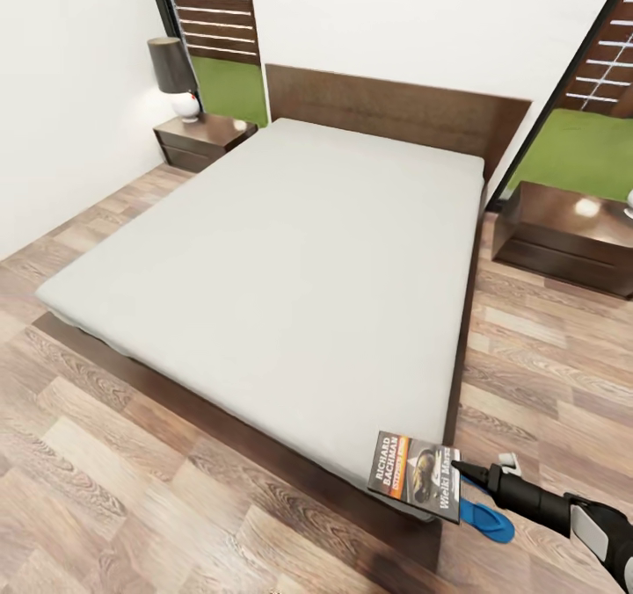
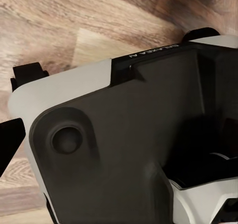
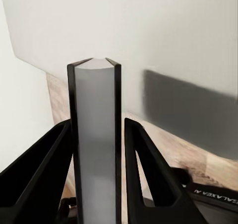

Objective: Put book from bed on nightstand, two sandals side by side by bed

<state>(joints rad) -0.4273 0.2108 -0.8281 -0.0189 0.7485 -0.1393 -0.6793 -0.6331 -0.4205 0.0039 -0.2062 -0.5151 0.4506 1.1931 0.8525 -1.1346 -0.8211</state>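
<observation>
The book (image 1: 413, 474), dark with an orange band, is held tilted in the air above the near right corner of the pale bed (image 1: 281, 260). My right gripper (image 1: 459, 468) reaches in from the right and is shut on the book's right edge. In the right wrist view the book (image 3: 94, 149) stands edge-on, with black fingers (image 3: 148, 169) pressed to both covers. A blue sandal (image 1: 489, 521) lies on the floor just below the gripper, by the bed's corner. One nightstand (image 1: 200, 137) stands at the bed's far left, another nightstand (image 1: 563, 234) at its right.
A dark-shaded lamp (image 1: 171, 71) stands on the left nightstand. Wood-plank floor (image 1: 132, 488) runs along the bed's foot and right side. The left wrist view faces my own grey-and-white body (image 2: 124, 149) above the floor; that gripper's state is unclear there.
</observation>
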